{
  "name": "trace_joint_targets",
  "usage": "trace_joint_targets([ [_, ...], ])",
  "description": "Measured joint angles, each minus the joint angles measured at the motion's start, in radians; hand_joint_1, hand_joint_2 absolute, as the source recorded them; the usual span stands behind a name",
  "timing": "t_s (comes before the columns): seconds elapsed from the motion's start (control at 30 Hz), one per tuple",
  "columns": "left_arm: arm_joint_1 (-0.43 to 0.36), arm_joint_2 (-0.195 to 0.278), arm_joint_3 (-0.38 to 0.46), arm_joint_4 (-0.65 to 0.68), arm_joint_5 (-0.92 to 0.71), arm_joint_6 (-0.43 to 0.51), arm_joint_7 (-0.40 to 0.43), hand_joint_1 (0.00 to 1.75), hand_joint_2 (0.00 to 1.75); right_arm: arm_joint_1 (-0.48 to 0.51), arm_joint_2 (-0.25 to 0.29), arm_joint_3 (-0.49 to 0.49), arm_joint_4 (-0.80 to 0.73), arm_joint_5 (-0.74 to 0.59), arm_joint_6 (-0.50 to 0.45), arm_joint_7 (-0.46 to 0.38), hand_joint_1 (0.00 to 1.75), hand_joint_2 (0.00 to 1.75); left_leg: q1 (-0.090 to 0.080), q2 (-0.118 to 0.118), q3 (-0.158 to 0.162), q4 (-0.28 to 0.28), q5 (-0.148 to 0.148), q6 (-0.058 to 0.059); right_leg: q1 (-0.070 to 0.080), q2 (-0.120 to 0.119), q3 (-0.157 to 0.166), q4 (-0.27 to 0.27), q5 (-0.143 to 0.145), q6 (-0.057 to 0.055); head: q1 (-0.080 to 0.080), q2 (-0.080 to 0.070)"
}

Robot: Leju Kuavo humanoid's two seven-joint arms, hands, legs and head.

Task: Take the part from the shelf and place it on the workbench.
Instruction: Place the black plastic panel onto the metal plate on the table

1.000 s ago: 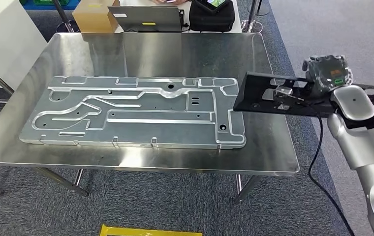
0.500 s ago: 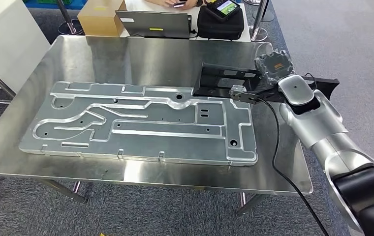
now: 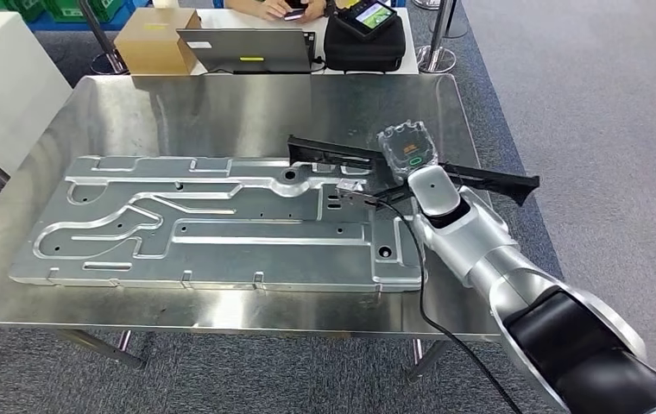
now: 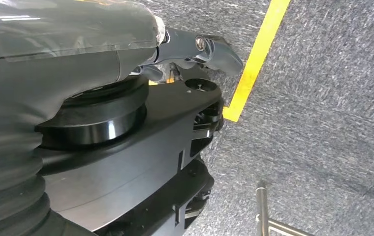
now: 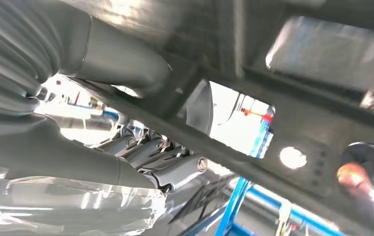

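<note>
We judge the carry is nearly over and the placing step is in hand: our right hand [image 3: 406, 155] holds the black part [image 3: 324, 153] above the right half of the steel workbench [image 3: 247, 103], not yet set down. The part is a long flat black bracket, lying crosswise under the hand; its left end reaches over the far right corner of the big grey aluminium plate [image 3: 212, 220], its right end sticks out past the table's right edge. In the right wrist view the fingers [image 5: 150, 152] curl under one bar of the part [image 5: 293, 98] with the thumb [image 5: 121, 64] on the other side, so the hand grips it. The next move calls for lowering the part level onto a flat spot, then spreading the fingers. The left hand [image 4: 195, 49] hangs over grey carpet, its fingers spread open.
</note>
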Motion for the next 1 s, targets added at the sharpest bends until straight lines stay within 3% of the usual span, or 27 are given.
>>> trace_joint_targets([
  [0.13, -0.008, -0.001, -0.001, 0.000, -0.010, 0.003, 0.021, 0.00, 1.75, 0.006, 0.073, -0.002, 0.048, 0.008, -0.009, 0.035, 1.75, 1.75, 0.001, -0.001, -0.002, 0.000, 0.005, -0.010, 0.001, -0.003, -0.002, 0.000, 0.002, -0.002, 0.000, 0.000],
  [0.27, -0.008, -0.002, -0.001, 0.000, -0.010, 0.009, 0.041, 0.00, 1.75, -0.002, 0.116, -0.016, 0.082, 0.024, -0.012, 0.071, 1.75, 1.75, 0.001, -0.005, -0.005, 0.003, 0.007, -0.011, 0.001, -0.007, -0.002, 0.000, 0.003, -0.002, 0.000, 0.000],
  [1.0, -0.017, -0.016, 0.000, 0.000, -0.009, 0.027, 0.055, 0.00, 1.75, -0.035, 0.234, -0.043, 0.188, 0.146, 0.019, 0.124, 1.75, 1.75, 0.000, -0.006, -0.009, 0.009, 0.005, -0.008, -0.001, -0.007, -0.002, -0.001, 0.004, 0.000, 0.000, 0.000],
])
